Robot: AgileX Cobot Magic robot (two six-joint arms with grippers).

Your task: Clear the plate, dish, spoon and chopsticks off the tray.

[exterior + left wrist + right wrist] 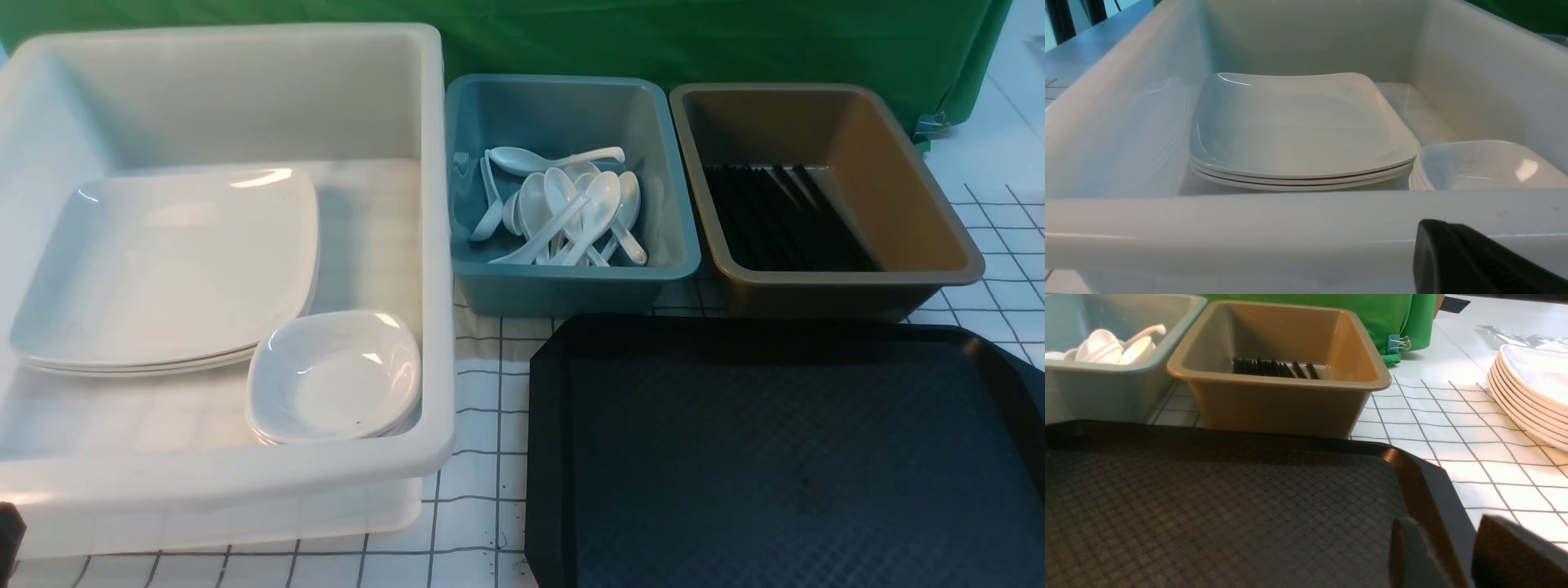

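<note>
In the front view, the black tray (784,457) lies bare where it shows, in front of the brown bin (833,282) and teal bin (571,294). The plate is presumably among the stacked flat plates (171,261) in the white bin (437,245), the dish among the nested small dishes (335,376) beside them; like sits on like, probably to save room. White soup spoons (604,200) jumble in the teal bin, likely because they need no order, while black chopsticks (775,220) lie roughly side by side in the brown one, as their length suits. In the left wrist view, the left fingers (1447,253) are closed with nothing between them, near the white bin's rim, probably parked. In the right wrist view, the right fingers (1449,551) stand apart, empty, over the tray's edge; with clearing apparently complete, they need hold nothing.
</note>
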